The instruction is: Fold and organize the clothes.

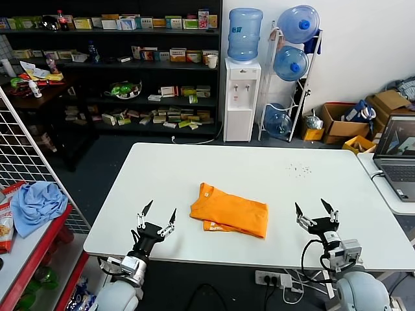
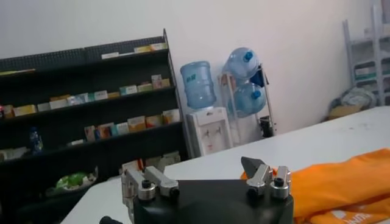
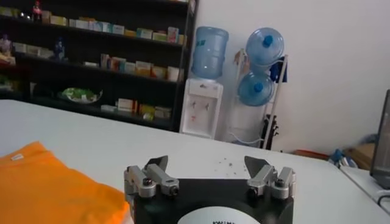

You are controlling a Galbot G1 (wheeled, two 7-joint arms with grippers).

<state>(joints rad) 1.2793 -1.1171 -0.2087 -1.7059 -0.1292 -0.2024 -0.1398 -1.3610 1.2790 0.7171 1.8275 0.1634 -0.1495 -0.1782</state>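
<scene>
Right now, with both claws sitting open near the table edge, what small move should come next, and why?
Probably bring the left claw toward the near left edge of the orange T-shirt. The shirt lies already folded into a rough rectangle mid-table, and both claws, the right claw too, are open, empty and clear of it. The left one looks closer, so it could tidy or grip the fold first.

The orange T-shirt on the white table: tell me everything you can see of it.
The bright orange short-sleeved cotton T-shirt lies folded into a rough rectangle, flat on the white table, slightly skewed, near the middle towards the front edge. A small pale neck label shows at its far left corner, and white printed lettering peeks from a lower layer at the front edge. Soft creases run across it. Only the table touches it; the open left gripper and open right gripper flank it, apart.
</scene>
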